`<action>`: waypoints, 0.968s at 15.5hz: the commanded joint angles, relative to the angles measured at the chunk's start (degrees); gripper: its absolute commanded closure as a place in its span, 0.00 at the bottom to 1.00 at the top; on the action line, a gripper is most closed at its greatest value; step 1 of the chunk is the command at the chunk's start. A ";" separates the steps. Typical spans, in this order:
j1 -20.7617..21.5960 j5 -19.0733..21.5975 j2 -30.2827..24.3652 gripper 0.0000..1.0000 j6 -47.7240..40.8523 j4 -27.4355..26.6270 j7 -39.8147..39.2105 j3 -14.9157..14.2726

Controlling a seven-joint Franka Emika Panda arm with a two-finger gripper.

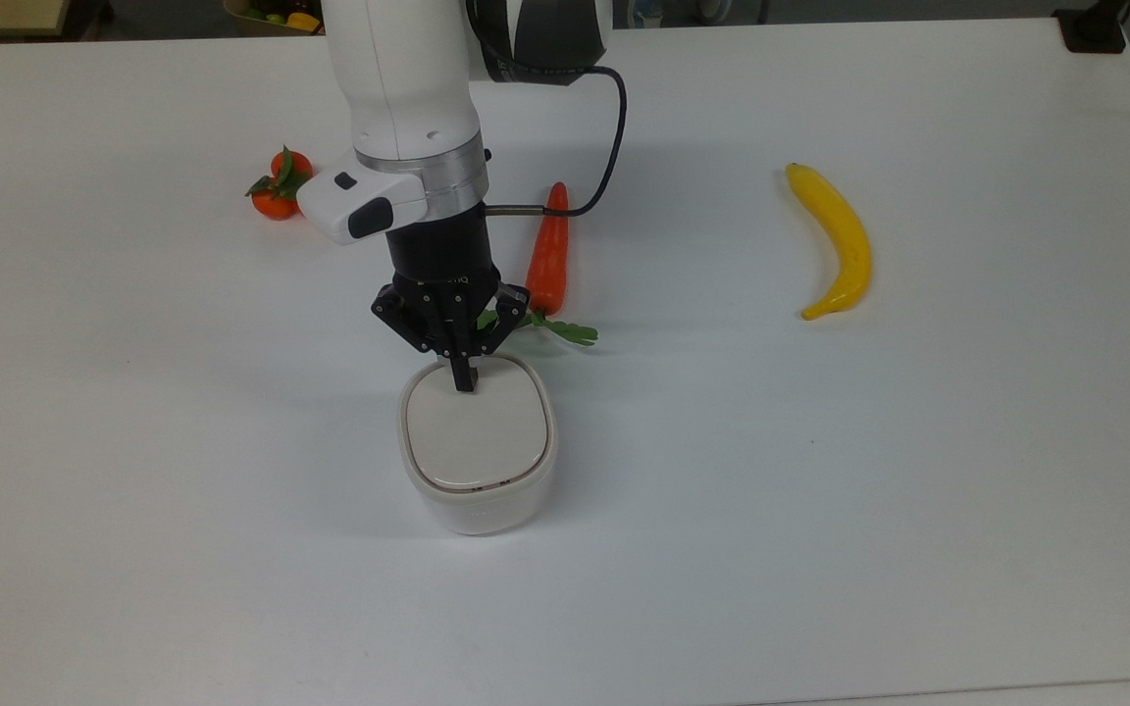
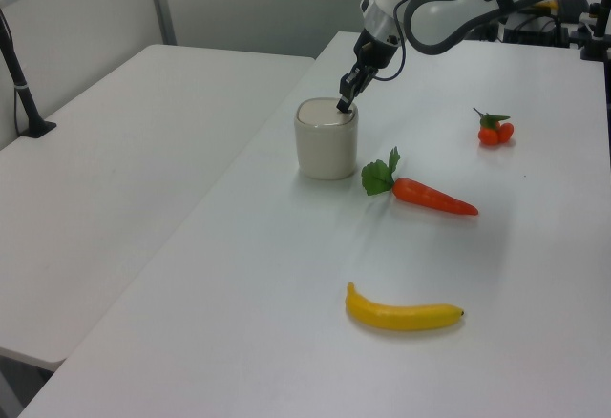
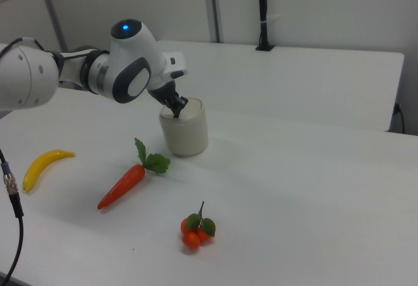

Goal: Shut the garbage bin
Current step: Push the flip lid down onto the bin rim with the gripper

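While I watch from the top view, the white surface (image 1: 820,510) carries everything, and my arm (image 1: 403,88) comes down from that view's upper edge over the garbage bin (image 1: 478,446). The left view shows the arm reaching in from its upper right, bent at the elbow, with the wrist angled down toward the bin; the right view shows the same arm entering from its left, a blue light on the joint housing. The bin stands upright near the middle of the surface, its beige lid (image 1: 477,431) lying flat inside the rim. The top view gives the lid's full outline, while the left view and right view show the bin's white wall and that the lid sits level.

My tool (image 1: 465,382) has its fingers drawn together into one narrow tip, holding nothing, pressed on the lid's edge nearest the carrot (image 1: 548,257). The carrot's leaves lie just beside the bin. A banana (image 1: 838,240) lies well apart at the top view's right. Small orange fruits with leaves (image 1: 279,186) sit beyond the arm at the top view's left.
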 commanded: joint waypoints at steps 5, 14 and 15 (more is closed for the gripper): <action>-0.10 -2.34 0.37 1.00 -0.64 -2.08 0.27 0.42; -0.62 -2.25 -6.30 0.97 -8.09 -1.38 0.71 0.25; -0.62 -2.34 -7.44 0.94 -10.20 -0.77 0.71 0.24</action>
